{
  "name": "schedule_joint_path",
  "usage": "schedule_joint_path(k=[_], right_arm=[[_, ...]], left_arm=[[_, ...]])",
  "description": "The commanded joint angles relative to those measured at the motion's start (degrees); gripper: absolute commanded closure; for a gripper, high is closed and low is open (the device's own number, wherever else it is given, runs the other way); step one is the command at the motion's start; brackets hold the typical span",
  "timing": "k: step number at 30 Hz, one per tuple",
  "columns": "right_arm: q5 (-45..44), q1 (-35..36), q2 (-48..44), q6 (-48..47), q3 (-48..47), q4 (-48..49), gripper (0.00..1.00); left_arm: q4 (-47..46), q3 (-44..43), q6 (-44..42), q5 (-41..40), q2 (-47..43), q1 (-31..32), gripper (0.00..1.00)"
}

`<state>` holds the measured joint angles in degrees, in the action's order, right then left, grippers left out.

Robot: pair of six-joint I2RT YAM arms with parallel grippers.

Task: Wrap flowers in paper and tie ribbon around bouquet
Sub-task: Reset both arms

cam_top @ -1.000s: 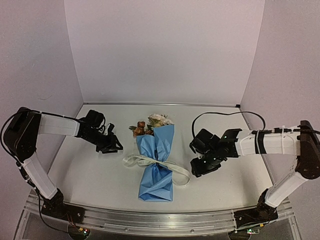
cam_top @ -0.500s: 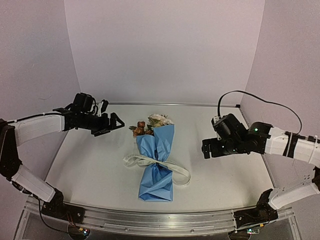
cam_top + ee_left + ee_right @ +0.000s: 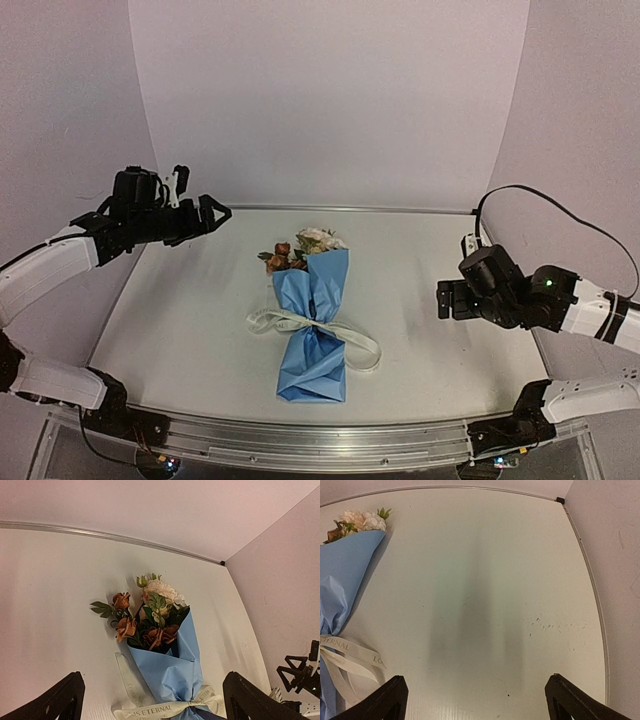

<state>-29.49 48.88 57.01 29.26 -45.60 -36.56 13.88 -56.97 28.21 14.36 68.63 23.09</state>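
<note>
The bouquet (image 3: pixel 315 325) lies in the middle of the table, blooms toward the back wall. Its cream, peach and rust flowers (image 3: pixel 300 250) (image 3: pixel 150 615) top a cone of light-blue paper (image 3: pixel 318 355) (image 3: pixel 175 672). A cream ribbon (image 3: pixel 300 322) (image 3: pixel 160 711) is tied in a bow around the cone's middle. My left gripper (image 3: pixel 200 200) hangs open, high at the back left, well apart from the bouquet. My right gripper (image 3: pixel 445 300) is open too, off to the right and above bare table. Both wrist views show wide-set fingers (image 3: pixel 62 700) (image 3: pixel 385 702) with nothing between them.
The white table (image 3: pixel 180 330) is closed in by pale walls at the back and both sides. A metal rail (image 3: pixel 320 440) runs along the near edge. The right arm's black cable (image 3: pixel 560 210) loops above the table's right side.
Both grippers have opened and pulled away from the bouquet, the left up and back to the left, the right out to the right. The bouquet has stayed in place.
</note>
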Motion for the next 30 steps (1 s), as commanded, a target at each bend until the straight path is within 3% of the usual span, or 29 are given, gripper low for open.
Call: schedule_joint_path(k=[1, 30], right_arm=[[-3.4, 0.0, -0.8, 0.7, 0.4, 0.2, 0.02], [-3.0, 0.0, -0.2, 0.0, 0.0, -0.1, 0.02]], left_arm=[[-0.9, 0.0, 0.3, -3.0, -2.3, -0.2, 0.00], [0.0, 0.7, -1.2, -3.0, -3.8, -0.2, 0.00]])
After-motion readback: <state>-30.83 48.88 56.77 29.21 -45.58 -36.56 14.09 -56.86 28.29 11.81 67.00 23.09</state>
